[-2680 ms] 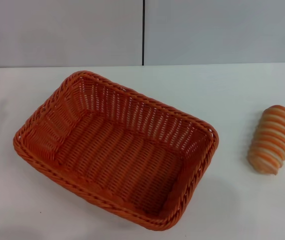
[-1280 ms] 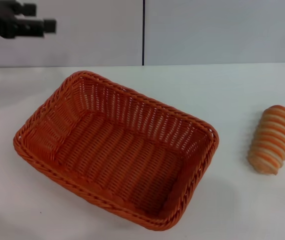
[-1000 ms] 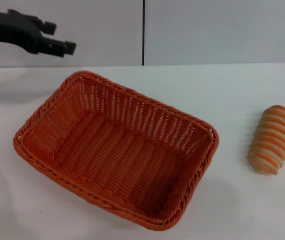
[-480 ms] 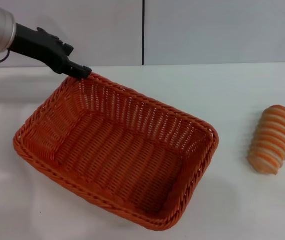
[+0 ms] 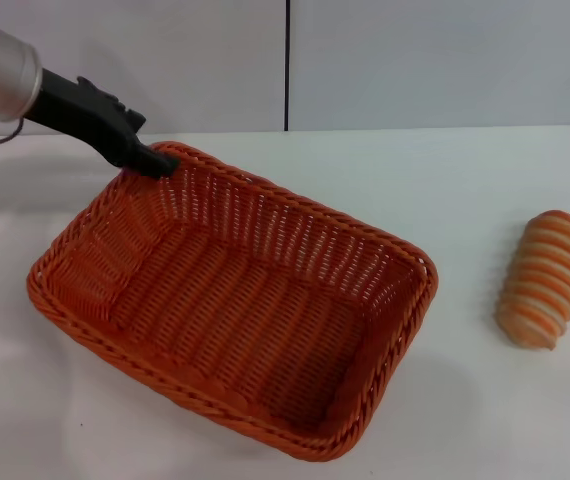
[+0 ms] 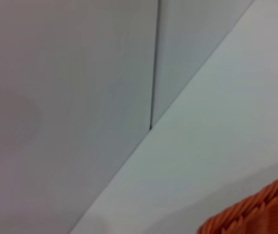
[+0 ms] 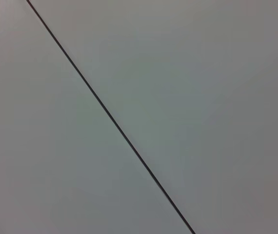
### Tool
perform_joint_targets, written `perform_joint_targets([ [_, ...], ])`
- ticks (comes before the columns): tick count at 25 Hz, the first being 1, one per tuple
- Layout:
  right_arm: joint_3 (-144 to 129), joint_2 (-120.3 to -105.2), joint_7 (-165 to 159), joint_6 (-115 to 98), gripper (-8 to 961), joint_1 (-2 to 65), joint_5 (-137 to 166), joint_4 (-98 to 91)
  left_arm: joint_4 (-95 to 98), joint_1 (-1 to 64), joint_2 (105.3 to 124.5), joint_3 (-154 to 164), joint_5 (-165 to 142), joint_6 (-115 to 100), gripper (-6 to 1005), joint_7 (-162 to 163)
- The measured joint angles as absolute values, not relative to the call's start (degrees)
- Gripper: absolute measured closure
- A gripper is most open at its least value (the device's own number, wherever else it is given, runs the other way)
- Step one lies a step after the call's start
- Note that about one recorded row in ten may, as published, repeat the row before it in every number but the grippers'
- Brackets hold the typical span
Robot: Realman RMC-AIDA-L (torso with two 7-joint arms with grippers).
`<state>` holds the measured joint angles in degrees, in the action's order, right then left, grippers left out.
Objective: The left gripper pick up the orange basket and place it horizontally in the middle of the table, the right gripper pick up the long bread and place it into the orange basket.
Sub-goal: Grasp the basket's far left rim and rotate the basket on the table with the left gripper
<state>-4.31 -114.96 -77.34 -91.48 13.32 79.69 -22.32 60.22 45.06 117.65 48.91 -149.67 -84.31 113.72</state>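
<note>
The orange basket [image 5: 235, 300] lies empty and askew on the white table [image 5: 445, 180], left of centre in the head view. My left gripper [image 5: 155, 161] reaches in from the upper left and its black tip sits at the basket's far left corner, on the braided rim. A piece of that rim [image 6: 256, 214] shows in the left wrist view. The long bread [image 5: 545, 278], striped orange and cream, rests on the table to the right, well apart from the basket. My right gripper is out of view.
A light grey wall with a dark vertical seam [image 5: 287, 65] rises behind the table. The right wrist view shows only that wall and its seam [image 7: 114, 122]. White tabletop lies between basket and bread.
My left arm came in from the upper left and dropped toward the basket; its tip now rests at the far left corner of the rim. Basket and bread have not moved.
</note>
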Motion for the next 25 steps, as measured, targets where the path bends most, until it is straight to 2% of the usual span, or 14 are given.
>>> perform_joint_targets([
  [25,-3.8,-115.01,-77.4,-91.5,257,12.4,80.3,-22.1,57.7,45.6,117.95,54.3,-151.5,-80.6,220,117.4],
])
